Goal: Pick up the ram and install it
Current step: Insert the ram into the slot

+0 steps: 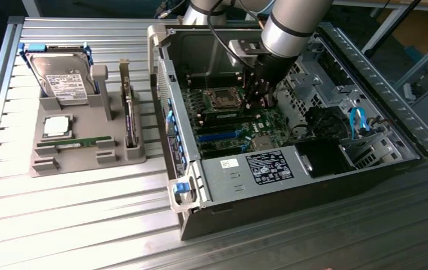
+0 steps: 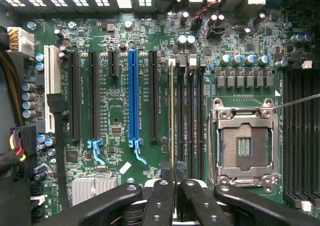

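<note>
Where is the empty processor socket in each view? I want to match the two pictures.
Exterior view: the socket lies inside the open case, just to the exterior view's left of the hand.
Wrist view: the socket is the silver-framed square across the black slots from the ram that the hand grips.
Shared landmark: the blue slot.

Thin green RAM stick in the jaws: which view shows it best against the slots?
Wrist view: the thin green RAM stick shows edge-on between the shut jaws, lined along the black memory slots beside the empty silver processor socket. In the exterior view, the gripper inside the open computer case hides most of it.
</note>
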You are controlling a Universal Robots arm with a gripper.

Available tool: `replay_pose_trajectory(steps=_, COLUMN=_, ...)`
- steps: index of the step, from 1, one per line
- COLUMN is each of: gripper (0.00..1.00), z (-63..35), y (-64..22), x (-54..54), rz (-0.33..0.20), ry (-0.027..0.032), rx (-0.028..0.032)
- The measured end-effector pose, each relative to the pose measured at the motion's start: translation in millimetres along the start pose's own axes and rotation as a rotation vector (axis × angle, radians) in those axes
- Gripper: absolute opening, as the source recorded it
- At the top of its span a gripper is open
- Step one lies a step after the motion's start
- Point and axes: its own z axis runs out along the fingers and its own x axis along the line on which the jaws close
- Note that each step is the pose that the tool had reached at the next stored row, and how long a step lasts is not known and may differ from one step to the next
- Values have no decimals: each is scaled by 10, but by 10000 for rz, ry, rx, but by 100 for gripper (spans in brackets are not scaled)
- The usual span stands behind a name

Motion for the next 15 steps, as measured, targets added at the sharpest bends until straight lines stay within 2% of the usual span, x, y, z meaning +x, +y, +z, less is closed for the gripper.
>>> replay_pose_trajectory(steps=15, gripper=12, z=45, y=-2, x=-24, rz=-1, ry=1, rx=-1)
